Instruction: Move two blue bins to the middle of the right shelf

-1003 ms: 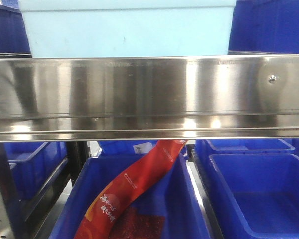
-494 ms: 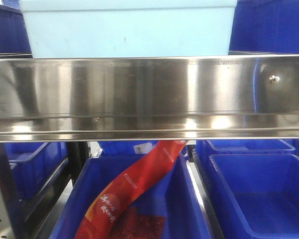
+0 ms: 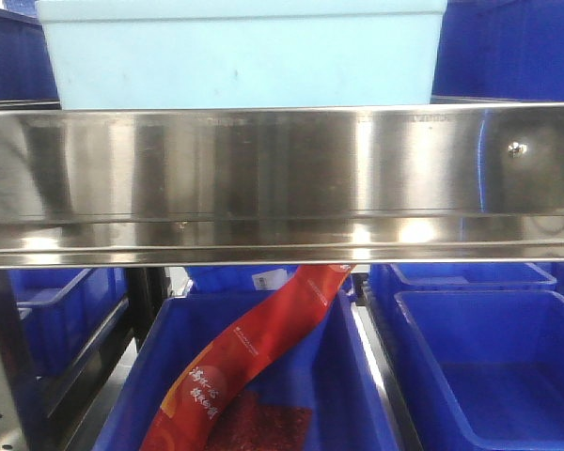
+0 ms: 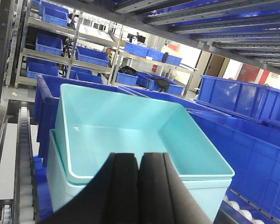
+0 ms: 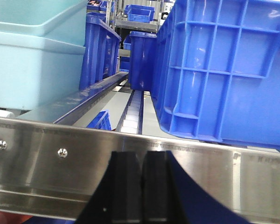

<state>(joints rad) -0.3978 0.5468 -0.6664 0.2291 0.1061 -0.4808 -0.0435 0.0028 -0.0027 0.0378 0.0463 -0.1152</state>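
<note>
Pale-blue bins (image 4: pixel 130 140), two, nested, sit above the steel shelf rail (image 3: pixel 282 178). Left tool (image 4: pixel 139 186) and right tool (image 5: pixel 142 186): both closed, holding nothing.

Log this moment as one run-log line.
phase: approach | left gripper: shut, empty, facing nested light-blue bins | right gripper: shut, empty, at steel shelf rail | bins: not yet grasped
</note>
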